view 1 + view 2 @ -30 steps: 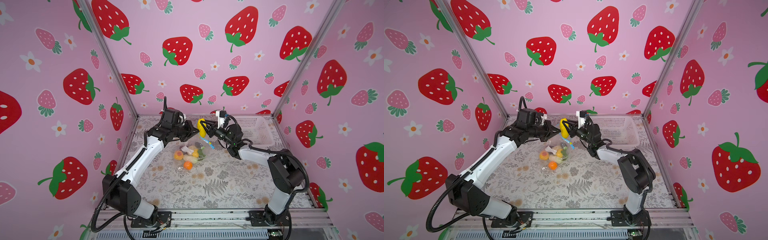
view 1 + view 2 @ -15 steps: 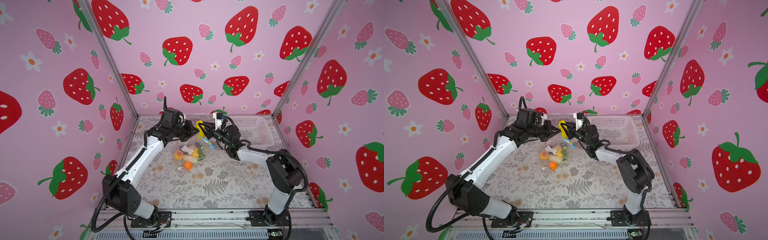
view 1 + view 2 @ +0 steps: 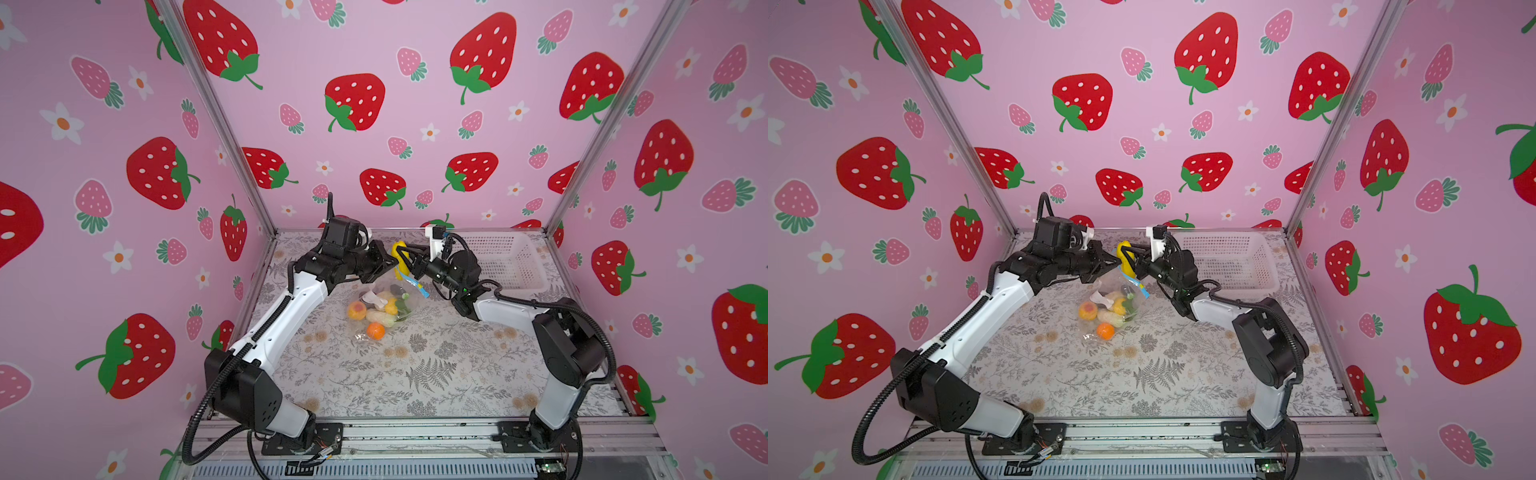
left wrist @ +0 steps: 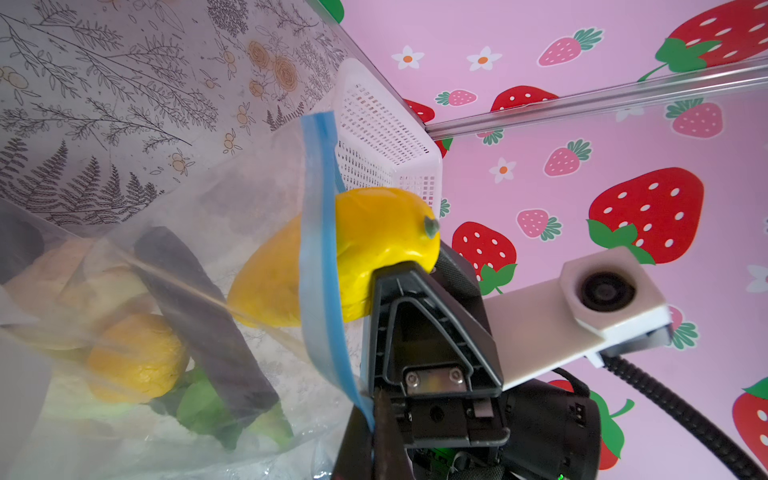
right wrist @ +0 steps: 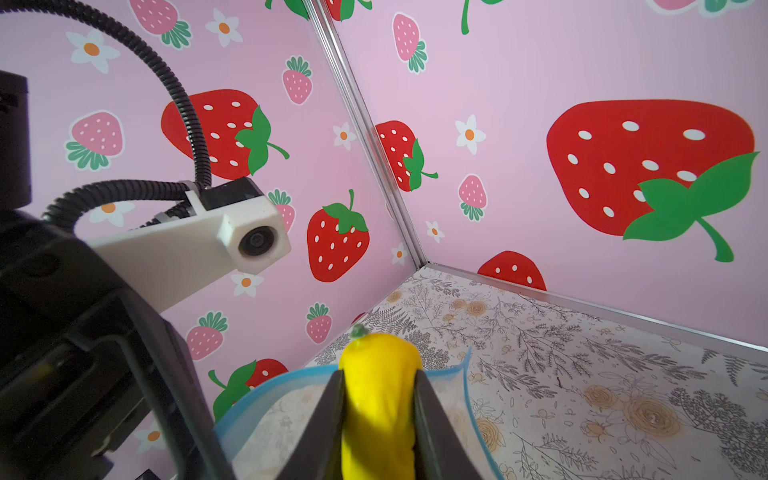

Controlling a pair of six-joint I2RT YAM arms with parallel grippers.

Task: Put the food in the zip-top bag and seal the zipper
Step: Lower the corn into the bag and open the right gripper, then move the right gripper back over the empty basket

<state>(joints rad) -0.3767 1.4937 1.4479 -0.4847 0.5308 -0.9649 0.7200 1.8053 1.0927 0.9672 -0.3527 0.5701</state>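
Observation:
The clear zip-top bag (image 3: 376, 305) (image 3: 1108, 309) rests on the floral mat with its mouth lifted. Several food pieces lie inside, among them an orange (image 3: 375, 331), a peach (image 3: 356, 310) and a lemon (image 4: 133, 357). My left gripper (image 4: 372, 419) (image 3: 390, 262) is shut on the blue zipper (image 4: 322, 249) strip and holds the mouth up. My right gripper (image 5: 378, 415) (image 3: 406, 261) is shut on the yellow banana (image 5: 378, 374) (image 4: 374, 237) (image 3: 1125, 262). The banana stands in the mouth, its lower part showing through the bag's wall.
A white mesh basket (image 3: 507, 257) (image 3: 1229, 257) (image 4: 382, 133) stands at the back right, close behind the right arm. The pink strawberry walls close in the back and both sides. The two grippers almost touch over the bag.
The right gripper has carried the banana slightly left and down, closer to the left gripper and the bag's mouth. The left gripper and bag have stayed put.

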